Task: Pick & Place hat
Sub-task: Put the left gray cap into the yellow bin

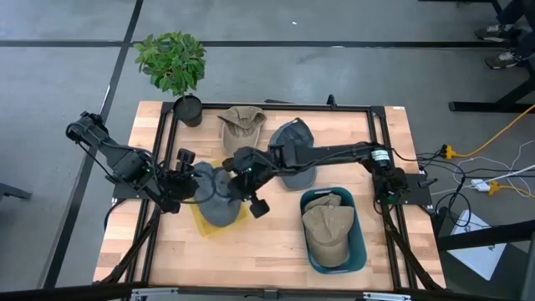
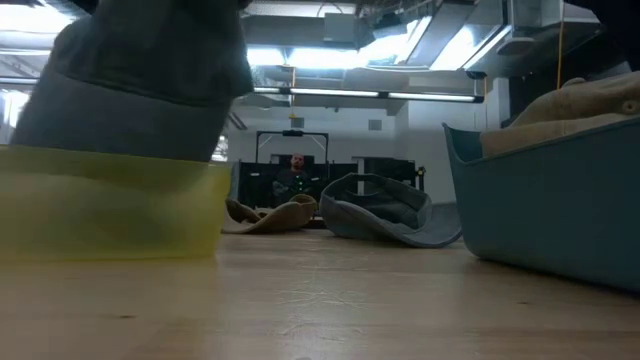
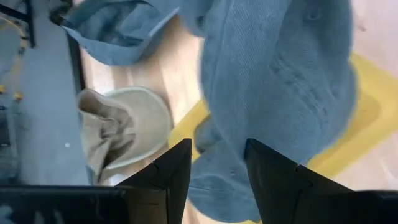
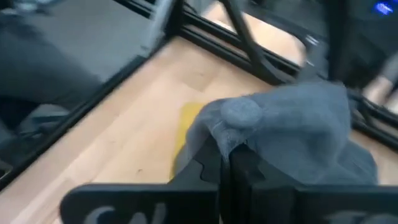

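The grey hat [image 1: 219,197] is held up over the yellow tray [image 1: 216,224], with both arms meeting over it. The right gripper [image 4: 225,155] has its jaws closed on a fold of the hat's crown, at the side of the hat toward the blue bin [image 1: 359,251]. The left gripper [image 3: 214,163] comes at the hat from the opposite side, its jaws parted with hat cloth showing between and beyond them; whether they touch the cloth I cannot tell. The right arm therefore has the hat, and any carry goes to the tray, not the bin, which already holds a tan hat [image 1: 328,232].

From above, the two wrists cover much of the hat, so its brim direction and long axis are hard to make out. At counter height the hat and tray fill the near side, blurred and cut off at the edge. Two more hats, tan [image 1: 241,124] and grey [image 1: 292,142], lie beyond the tray on the counter [image 1: 267,251].
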`<state>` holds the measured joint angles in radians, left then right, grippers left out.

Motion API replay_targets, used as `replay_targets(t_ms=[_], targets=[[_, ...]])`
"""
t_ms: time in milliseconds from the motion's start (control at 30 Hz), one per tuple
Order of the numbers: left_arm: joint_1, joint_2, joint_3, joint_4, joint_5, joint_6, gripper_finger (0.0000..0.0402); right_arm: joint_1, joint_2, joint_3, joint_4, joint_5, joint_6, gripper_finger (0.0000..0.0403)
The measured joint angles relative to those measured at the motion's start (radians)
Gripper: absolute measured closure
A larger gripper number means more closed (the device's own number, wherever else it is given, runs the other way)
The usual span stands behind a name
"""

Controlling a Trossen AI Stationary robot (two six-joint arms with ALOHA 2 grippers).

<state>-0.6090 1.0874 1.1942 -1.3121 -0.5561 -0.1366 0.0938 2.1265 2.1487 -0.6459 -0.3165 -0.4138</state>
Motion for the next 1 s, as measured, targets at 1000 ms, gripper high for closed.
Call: replay_targets(t_ms=[1000], targets=[[-0.001, -0.048, 0.180, 0.029, -0.107, 0.062, 0.0282, -0.099, 0.012, -0.376, 0.612, -0.211, 0.026, 0.0392]])
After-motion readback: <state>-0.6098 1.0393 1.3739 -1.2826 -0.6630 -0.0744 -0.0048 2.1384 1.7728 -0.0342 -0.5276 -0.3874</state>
